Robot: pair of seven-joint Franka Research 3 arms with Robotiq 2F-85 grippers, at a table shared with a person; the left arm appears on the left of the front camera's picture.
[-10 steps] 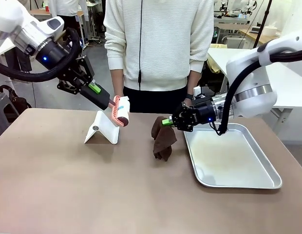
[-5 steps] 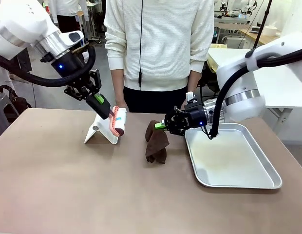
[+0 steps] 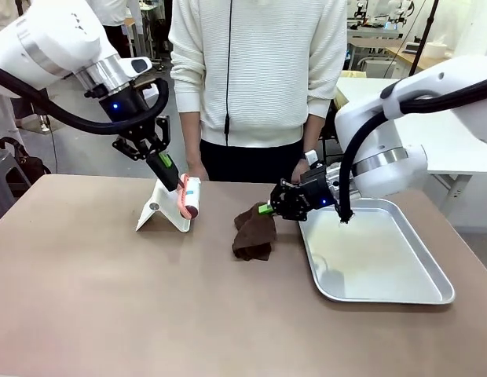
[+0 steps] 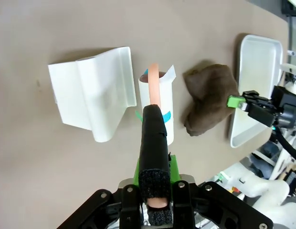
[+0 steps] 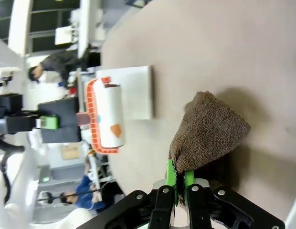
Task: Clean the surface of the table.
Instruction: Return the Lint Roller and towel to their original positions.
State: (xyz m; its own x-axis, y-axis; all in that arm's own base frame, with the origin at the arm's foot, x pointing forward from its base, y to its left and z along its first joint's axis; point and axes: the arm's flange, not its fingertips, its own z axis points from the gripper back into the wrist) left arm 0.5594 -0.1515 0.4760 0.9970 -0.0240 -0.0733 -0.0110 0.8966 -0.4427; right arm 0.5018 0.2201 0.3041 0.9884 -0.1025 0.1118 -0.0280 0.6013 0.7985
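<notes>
My left gripper (image 3: 174,177) is clamped on the salmon-pink handle of a lint roller (image 3: 190,197), holding it just above the brownish-taupe table (image 3: 110,314) at about eleven o'clock from the table's middle. In my left wrist view the handle runs straight up between my fingers (image 4: 153,138) and hides much of the white roll (image 4: 157,102); a teal mark peeks out on either side, too little to read. Just beside the roller, on its nine o'clock side in the front view, stands its white plastic holder (image 3: 161,209), resting on the table.

My right gripper (image 3: 269,208) is pinched shut on one corner of a dark brown cloth (image 3: 252,232). The rest of the cloth slumps in a heap on the table near its middle. In my right wrist view the green pads (image 5: 171,177) swallow that corner, so I cannot tell how much cloth lies between them.

At three o'clock from the cloth sits a silver metal tray (image 3: 432,294), my right arm crossing over its far edge. A person in a white sweater (image 3: 255,71) stands at twelve o'clock; the hands show at the table's far edge.
</notes>
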